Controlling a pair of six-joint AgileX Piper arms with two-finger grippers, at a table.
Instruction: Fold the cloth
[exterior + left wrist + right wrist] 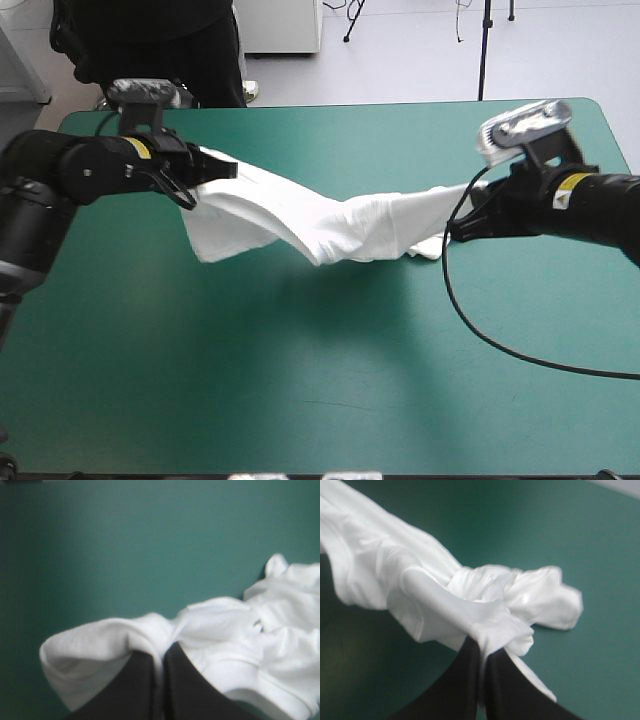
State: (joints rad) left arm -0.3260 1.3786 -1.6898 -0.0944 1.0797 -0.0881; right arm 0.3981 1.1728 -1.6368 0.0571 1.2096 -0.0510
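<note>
**Lifted and stretched, not yet folded**

Starts from the teal-green table [300, 400], seen almost whole from above. Finds the T-shirt [330, 225] strung in the air over the far half, running from near the far left corner toward the right edge. Shows it sagging in the middle, twisted and bunched rather than flat. Cannot tell whether the lowest sag brushes the cover. Sees no fold line, no sleeve laid in, no tidy edge anywhere.

Puts the left gripper [222, 170] at the left end of the cloth, with black fingers pinched all but together on a rolled lip of white fabric. Puts the right gripper [457, 232] at the right end, likewise clamped on a knotted wad of the cloth.

Judges the task barely begun: pick-up and stretch done. Still needs laying flat on the table, smoothing, then every fold. Reads the bunched grip at the right end as a likely snag for a clean spread.
</note>
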